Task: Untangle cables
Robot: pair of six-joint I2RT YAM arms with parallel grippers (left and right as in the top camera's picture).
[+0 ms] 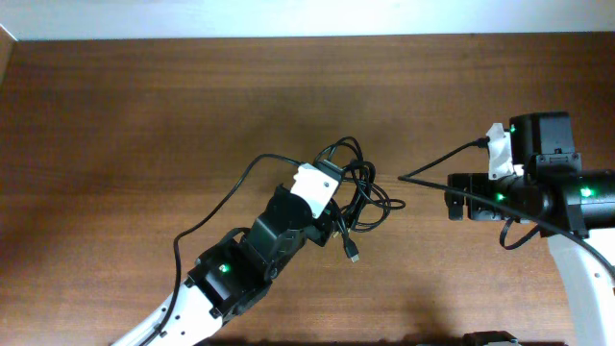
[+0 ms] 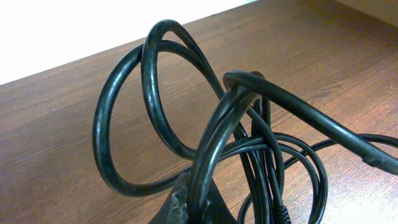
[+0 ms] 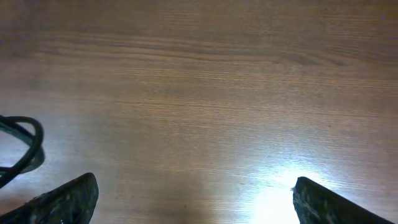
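The cables (image 1: 363, 190) are a tangle of thin black loops held in the air above the middle of the wooden table (image 1: 144, 106), with a plug end (image 1: 353, 255) trailing toward the front. In the left wrist view the cables (image 2: 155, 93) stand up in large loops. My left gripper (image 2: 198, 205) is shut on one cable strand at the tangle's near side; overhead it shows at the tangle's left edge (image 1: 338, 215). My right gripper (image 3: 196, 193) is open wide and empty over bare wood, to the right of the tangle (image 1: 452, 200). A cable loop (image 3: 28, 146) shows at its left edge.
A thicker black wire (image 1: 207, 216) fixed to the left arm curves out to the left of the tangle. The right arm's own wire (image 1: 437, 163) reaches toward the tangle. A pale wall strip (image 1: 288, 14) borders the table's far edge.
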